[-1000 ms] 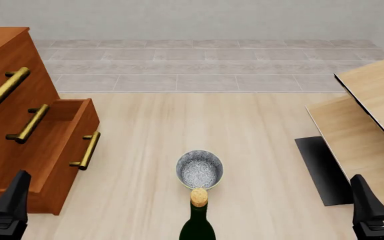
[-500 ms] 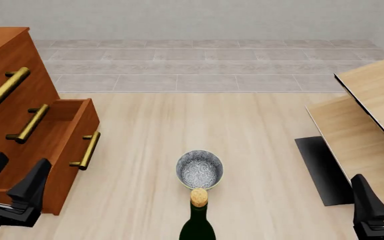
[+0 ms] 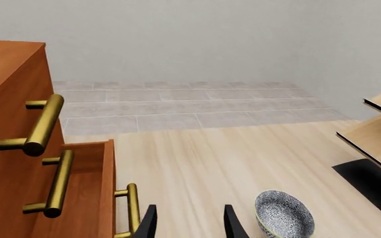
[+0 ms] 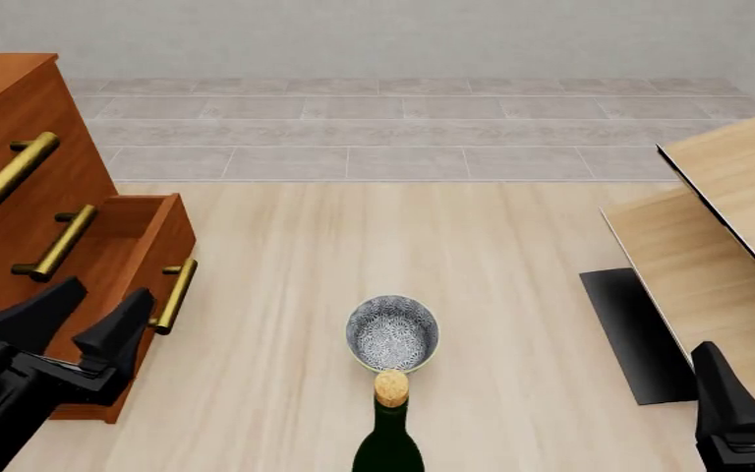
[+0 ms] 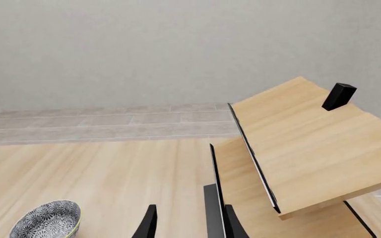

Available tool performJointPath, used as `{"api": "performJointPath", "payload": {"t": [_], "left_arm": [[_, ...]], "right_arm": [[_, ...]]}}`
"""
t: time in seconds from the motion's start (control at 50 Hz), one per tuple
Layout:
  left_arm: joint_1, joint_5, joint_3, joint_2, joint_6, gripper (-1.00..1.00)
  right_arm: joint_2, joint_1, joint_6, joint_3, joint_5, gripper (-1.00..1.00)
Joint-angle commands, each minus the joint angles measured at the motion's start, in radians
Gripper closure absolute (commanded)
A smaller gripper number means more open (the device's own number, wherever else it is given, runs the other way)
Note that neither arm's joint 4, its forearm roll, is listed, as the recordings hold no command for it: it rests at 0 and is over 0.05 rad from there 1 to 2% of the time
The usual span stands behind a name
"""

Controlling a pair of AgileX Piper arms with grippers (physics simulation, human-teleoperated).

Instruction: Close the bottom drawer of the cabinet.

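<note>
Closing has not begun, by the look of it: the bottom drawer (image 4: pixel 129 285) stands pulled out from the cabinet (image 4: pixel 11 147) at the left edge of the front view, its open top showing and its brass bar handle (image 4: pixel 172 295) well forward of the two handles above. The left claw (image 4: pixel 83 320) sits at lower left of that view, just beside the drawer's front and handle, fingers spread apart and holding nothing; whether a finger touches the wood I cannot tell. From the left wrist view the same handle (image 3: pixel 132 210) lies next to the claw's two fingertips (image 3: pixel 149 223) at the bottom of the frame. The right claw (image 4: pixel 745 408) rests at lower right near the pale wood panels (image 4: pixel 731 226), its fingers apart too (nothing between them in the right wrist view). A patterned bowl (image 4: pixel 392 332) and a corked bottle (image 4: pixel 389 433) stand mid-tabletop, well apart from the drawer. Everything is left: pressing the drawer front back until flush
</note>
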Motion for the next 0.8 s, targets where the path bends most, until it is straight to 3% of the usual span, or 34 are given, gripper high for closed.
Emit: {"api": "performJointPath", "payload": {"t": [0.02,0.46,0.8], "left_arm": [[-0.056,-0.080,-0.005,0.128,-0.049,-1.00],[-0.100,-0.352,0.050,0.507,-0.207,-1.00],[-0.100,-0.536,0.070,0.695,-0.233,-1.00]], "right_arm": [[0.002,-0.002,0.005,0.001,-0.002,-1.00],[0.011,-0.008,0.004,0.002,-0.004,-1.00],[0.006,-0.016,0.008,-0.004,0.005,-1.00]]}}
